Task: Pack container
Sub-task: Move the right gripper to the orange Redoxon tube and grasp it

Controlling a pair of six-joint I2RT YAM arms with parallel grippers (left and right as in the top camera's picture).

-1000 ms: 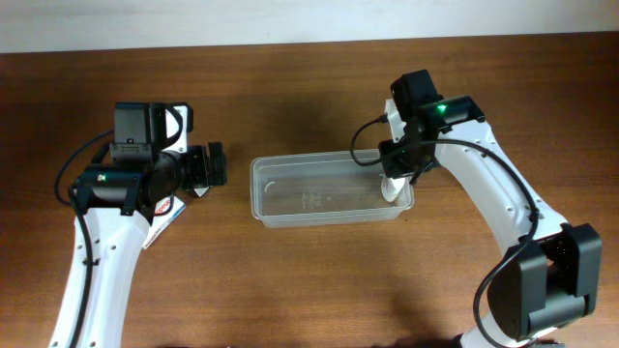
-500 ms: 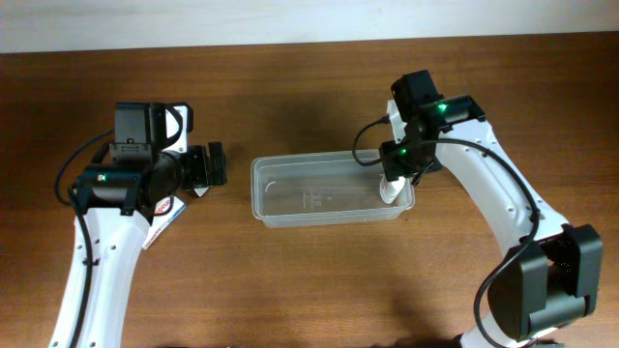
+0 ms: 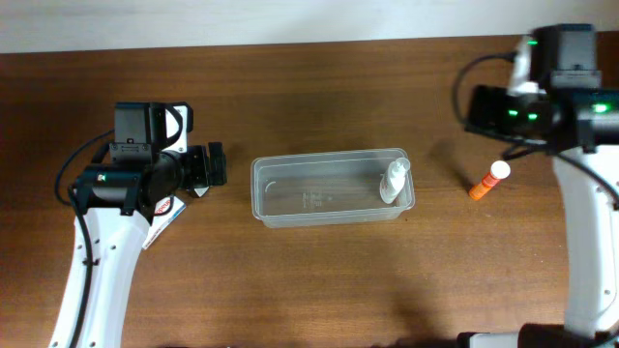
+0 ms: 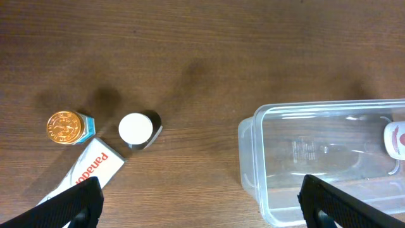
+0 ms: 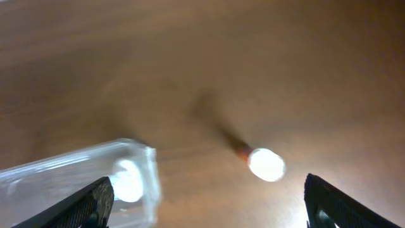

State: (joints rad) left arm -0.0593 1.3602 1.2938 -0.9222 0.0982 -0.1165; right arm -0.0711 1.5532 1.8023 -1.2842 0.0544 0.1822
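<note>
Item: my right pincer (image 5: 205, 206), spread wide & empty, hangs high near orange tube (image 3: 489, 180) on worktop (image 3: 290, 280); container (image 3: 332, 188) mid-worktop w/ white bottle (image 3: 394, 181) inside; I'd square jaws across tube, go low, then close.

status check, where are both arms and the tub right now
Left gripper jaws open, empty. Right gripper jaws open, empty. Clear plastic rectangular tub holds one small white bottle, right end. Orange white-capped tube lies outside, right of tub.

Dark brown wooden table (image 3: 309, 290) with visible grain, pale strip (image 3: 242, 21) beyond its far edge, wall or floor unclear, soft even light.
</note>
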